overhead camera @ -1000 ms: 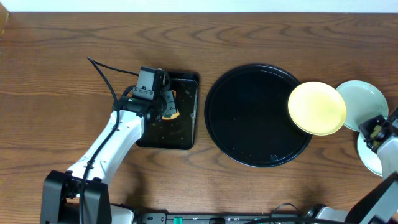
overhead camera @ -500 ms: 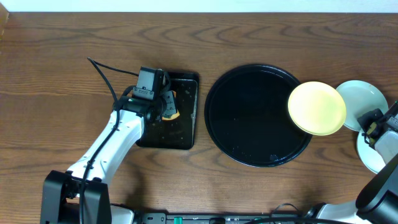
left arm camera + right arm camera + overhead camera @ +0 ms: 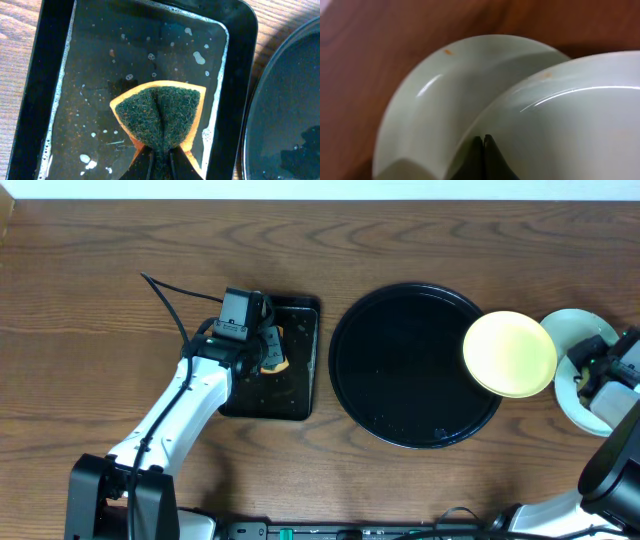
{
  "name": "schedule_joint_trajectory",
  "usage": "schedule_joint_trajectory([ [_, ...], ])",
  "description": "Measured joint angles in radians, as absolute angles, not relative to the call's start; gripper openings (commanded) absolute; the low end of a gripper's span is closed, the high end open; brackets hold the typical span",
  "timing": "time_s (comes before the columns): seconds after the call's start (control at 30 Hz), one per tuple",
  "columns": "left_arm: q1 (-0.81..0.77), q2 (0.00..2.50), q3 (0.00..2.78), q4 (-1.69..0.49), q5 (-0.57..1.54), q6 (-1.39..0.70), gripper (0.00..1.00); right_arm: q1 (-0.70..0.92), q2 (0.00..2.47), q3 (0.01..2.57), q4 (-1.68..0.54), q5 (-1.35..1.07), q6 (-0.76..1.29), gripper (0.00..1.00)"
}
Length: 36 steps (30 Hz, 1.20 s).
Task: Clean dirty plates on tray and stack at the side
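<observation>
Wood-grain tabletop [image 3: 100,280] beside the round tray [image 3: 400,360] holds one mint plate [image 3: 445,100], the right gripper [image 3: 483,142] pinching a second mint plate [image 3: 580,110] over it; the yellow plate [image 3: 509,354] straddles the tray's rim, unstacked, while the left gripper [image 3: 160,152] clamps the sponge [image 3: 162,112].

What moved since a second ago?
The right gripper, shut on the nearer mint plate, carried it away from the robot, partly over the other mint plate. The left gripper with its sponge and the yellow plate on the tray edge stayed put.
</observation>
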<state>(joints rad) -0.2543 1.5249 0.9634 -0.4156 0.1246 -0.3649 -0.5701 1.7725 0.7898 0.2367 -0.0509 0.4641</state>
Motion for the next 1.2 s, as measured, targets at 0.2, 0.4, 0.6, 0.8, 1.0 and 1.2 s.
schedule_joint_trajectory([
  [0.2, -0.254, 1.525, 0.963, -0.416, 0.125, -0.365, 0.08, -0.530, 1.773, 0.789, 0.314, -0.054, 0.468, 0.10],
  [0.4, -0.254, 1.525, 0.963, -0.416, 0.125, -0.365, 0.08, -0.502, 1.773, 0.789, 0.362, -0.057, 0.470, 0.20],
  [0.6, -0.254, 1.525, 0.963, -0.416, 0.125, -0.365, 0.08, -0.501, 1.772, 0.794, 0.317, -0.084, 0.401, 0.38],
  [0.8, -0.254, 1.525, 0.963, -0.416, 0.125, -0.365, 0.08, -0.513, 1.703, 0.809, 0.058, -0.093, 0.345, 0.40],
  [1.0, -0.254, 1.525, 0.963, -0.416, 0.125, -0.365, 0.08, -0.543, 1.474, 0.830, -0.179, 0.013, 0.333, 0.38],
  [1.2, -0.254, 1.525, 0.963, -0.416, 0.125, -0.365, 0.08, -0.548, 1.339, 0.846, -0.517, 0.175, 0.409, 0.25],
])
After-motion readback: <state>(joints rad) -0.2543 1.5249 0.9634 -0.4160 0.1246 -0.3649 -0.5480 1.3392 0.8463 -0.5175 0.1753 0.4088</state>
